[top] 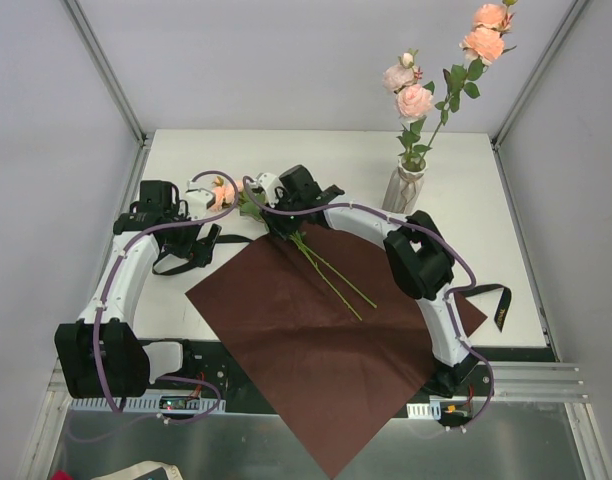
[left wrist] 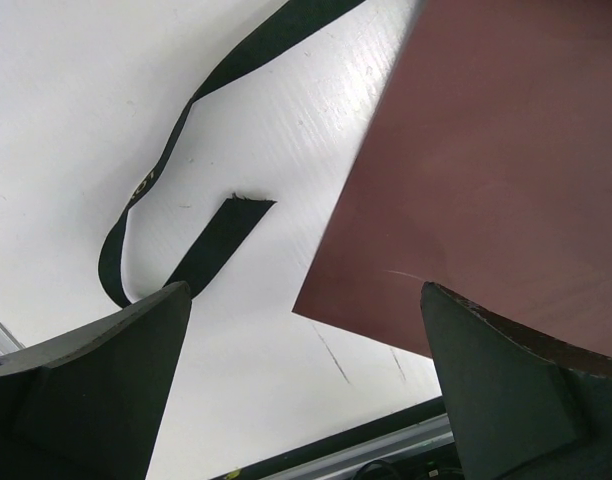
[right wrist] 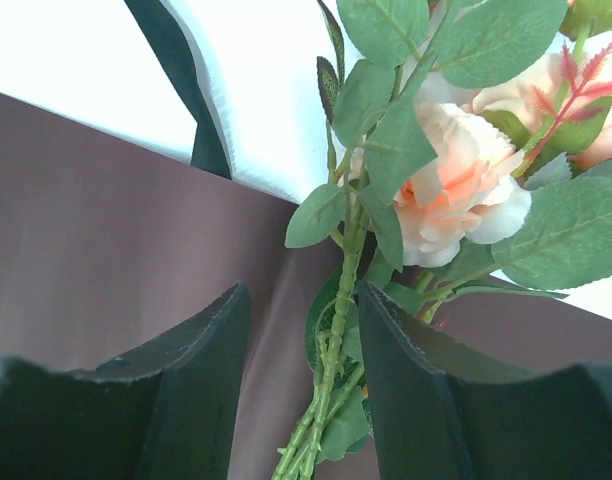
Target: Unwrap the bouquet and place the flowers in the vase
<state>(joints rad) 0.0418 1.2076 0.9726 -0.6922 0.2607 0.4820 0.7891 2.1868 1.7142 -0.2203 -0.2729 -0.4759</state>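
Note:
The dark red paper (top: 316, 350) lies spread flat on the table, unwrapped. Two flowers (top: 331, 270) lie across its far corner, their pink-peach blooms (top: 223, 193) off the paper to the left. My right gripper (top: 276, 222) is down over them. In the right wrist view its jaws (right wrist: 304, 300) straddle the green stems (right wrist: 338, 330) just below a bloom (right wrist: 456, 190); the stems run close to the right finger, with a gap on the left. The beige vase (top: 404, 188) stands at the back right and holds two flowers (top: 416, 100). My left gripper (left wrist: 306, 300) hangs open over bare table.
Black ribbon (top: 191, 250) curls on the table beside the paper's left corner (left wrist: 486, 180), under the left gripper. Another ribbon piece (top: 491, 298) lies at the paper's right corner. The metal frame rail runs along the near table edge.

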